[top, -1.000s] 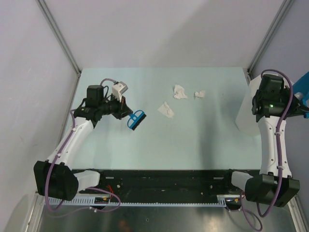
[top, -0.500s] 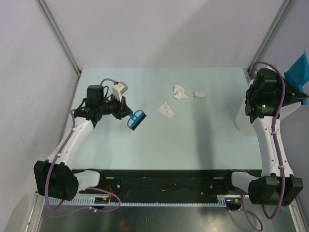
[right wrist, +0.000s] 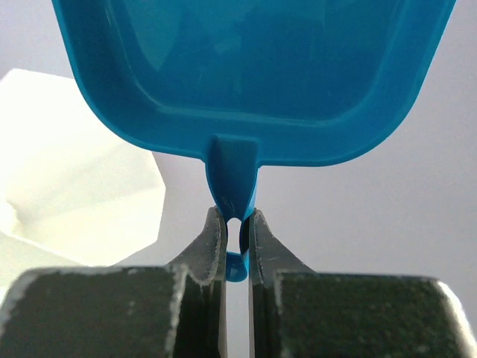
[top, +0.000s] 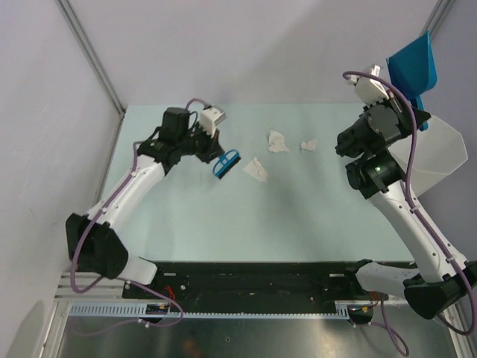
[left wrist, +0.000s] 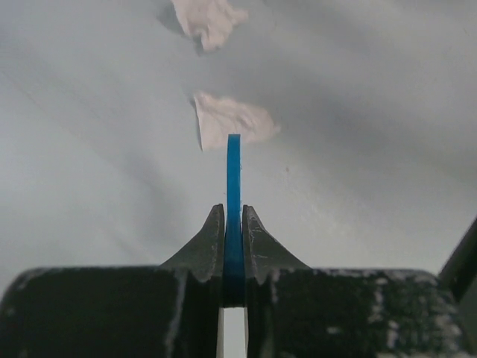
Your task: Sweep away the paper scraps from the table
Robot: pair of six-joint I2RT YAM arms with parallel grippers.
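Observation:
Three white paper scraps lie on the far half of the pale green table [top: 246,220]: one [top: 256,169] in the middle, two more [top: 278,142] [top: 308,145] behind it. My left gripper [top: 215,155] is shut on a small blue brush [top: 226,162], just left of the nearest scrap. In the left wrist view, that gripper [left wrist: 233,212] clamps the brush blade [left wrist: 234,168] edge-on, with a scrap [left wrist: 232,123] right beyond its tip and another [left wrist: 209,19] farther off. My right gripper [top: 414,113] is shut on the handle of a blue dustpan [top: 412,68], held high at the right; the pan [right wrist: 253,67] fills the right wrist view above the gripper [right wrist: 233,216].
A white faceted bin [top: 434,153] stands at the table's right edge below the raised dustpan, and it also shows in the right wrist view [right wrist: 74,171]. Grey walls with metal posts close in the back and sides. A black rail strip [top: 253,280] runs along the front.
My left arm has carried the brush right and farther back, up to the nearest scrap. My right arm has swung up and left, lifting the dustpan high above the bin.

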